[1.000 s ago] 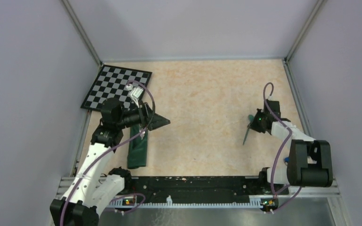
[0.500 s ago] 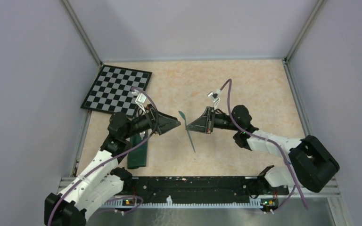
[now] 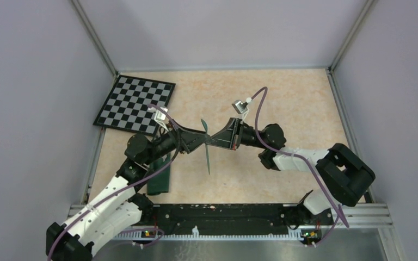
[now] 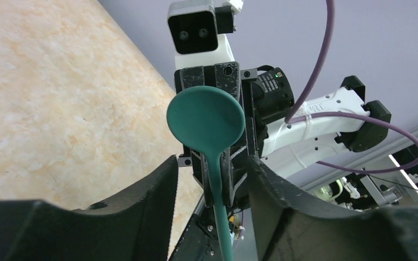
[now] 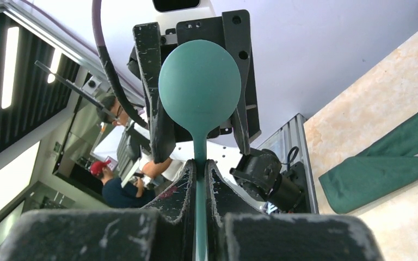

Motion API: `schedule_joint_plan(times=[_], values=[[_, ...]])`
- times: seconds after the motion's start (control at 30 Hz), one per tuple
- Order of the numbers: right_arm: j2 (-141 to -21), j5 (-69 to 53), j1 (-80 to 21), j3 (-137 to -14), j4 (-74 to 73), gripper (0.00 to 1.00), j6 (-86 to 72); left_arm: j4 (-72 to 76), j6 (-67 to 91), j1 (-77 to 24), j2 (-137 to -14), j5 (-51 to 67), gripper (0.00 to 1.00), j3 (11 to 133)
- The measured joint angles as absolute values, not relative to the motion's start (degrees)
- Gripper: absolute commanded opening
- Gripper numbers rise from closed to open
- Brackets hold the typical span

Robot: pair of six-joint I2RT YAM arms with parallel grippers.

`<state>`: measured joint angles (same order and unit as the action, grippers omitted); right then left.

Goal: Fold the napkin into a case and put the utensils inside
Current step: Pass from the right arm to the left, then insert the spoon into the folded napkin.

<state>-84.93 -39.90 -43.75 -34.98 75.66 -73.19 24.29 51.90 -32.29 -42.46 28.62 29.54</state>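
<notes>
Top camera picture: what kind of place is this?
Probably a robot lab: plain grey walls box in the table, a checkered board lies on it, and the right wrist view shows a person under strip lights.

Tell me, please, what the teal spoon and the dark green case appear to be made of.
The spoon: probably plastic or coated metal. Its head and stem are one even teal, smooth and matte, with no bare metallic shine; the pictures do not settle which.
The case: soft cloth, matte dark green. It lies limp, with gentle creases and rounded folded edges.
</notes>
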Motion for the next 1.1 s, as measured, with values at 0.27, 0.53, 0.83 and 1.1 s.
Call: schedule_joint_plan(times=[0.27,0.53,0.83,1.1], values=[[-84.9,-39.1,-43.9,-35.0,75.6,0.00,-73.1,21.8,50.9,-32.3,-42.3,26.3,0.27,30.3],[-85.3,-37.5,-44.5,-35.5,74.7,0.15,-71.5,16.6,48.0,-32.5,-42.1,25.7,0.00,33.4],[-86.9,-29.1,-46.0,-39.1,49.7,0.49,-60.8,-13.3,29.8,-31.9,-43.3,5.7,0.00,48.7],[-107.3,-23.5,-50.6,-52.4,38.1,0.51,-54.2,-23.9,14.9,-20.2,-49.8,-12.0,0.00,47.2]])
